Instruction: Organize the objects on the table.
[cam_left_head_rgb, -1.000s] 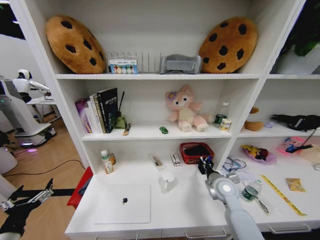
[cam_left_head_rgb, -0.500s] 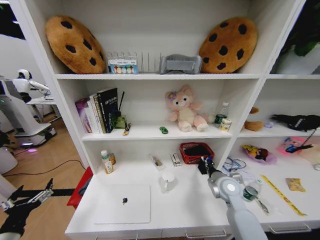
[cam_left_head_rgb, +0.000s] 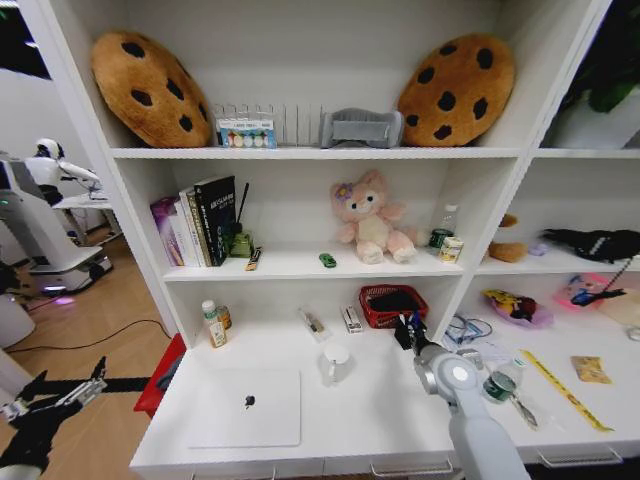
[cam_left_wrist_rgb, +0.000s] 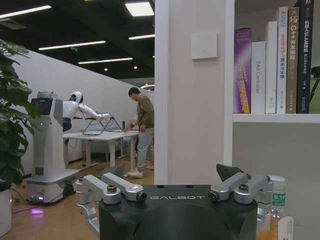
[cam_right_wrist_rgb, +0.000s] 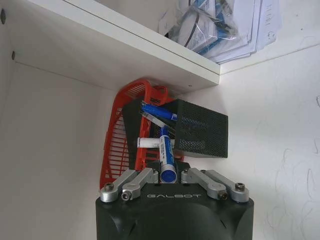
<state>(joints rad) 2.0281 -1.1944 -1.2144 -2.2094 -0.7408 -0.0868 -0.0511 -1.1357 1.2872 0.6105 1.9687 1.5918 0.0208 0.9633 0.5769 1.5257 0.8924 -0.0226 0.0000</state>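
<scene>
My right gripper (cam_left_head_rgb: 408, 328) reaches over the white table (cam_left_head_rgb: 385, 415) to the red basket (cam_left_head_rgb: 374, 314) under the shelf. In the right wrist view it (cam_right_wrist_rgb: 168, 169) is shut on a blue marker (cam_right_wrist_rgb: 165, 149), whose far end points into the black mesh pen cup (cam_right_wrist_rgb: 199, 133) in front of the red basket (cam_right_wrist_rgb: 116, 145). More pens stick out of the cup. A silver laptop (cam_left_head_rgb: 245, 407), a white mug (cam_left_head_rgb: 336, 362), small bottles (cam_left_head_rgb: 214, 323) and a yellow ruler (cam_left_head_rgb: 563, 389) lie on the table. My left gripper (cam_left_head_rgb: 62, 392) hangs open, low and left of the table.
The shelf board (cam_right_wrist_rgb: 130, 35) sits close above the basket. Papers and cables (cam_left_head_rgb: 472, 336) lie right of my right arm. A small green toy (cam_left_head_rgb: 327, 260) and a plush (cam_left_head_rgb: 368, 217) are on the shelf above. A tape roll (cam_left_head_rgb: 500, 385) lies by the ruler.
My right gripper has edged slightly closer to the red basket with the marker still in it. The left arm has stayed put.
</scene>
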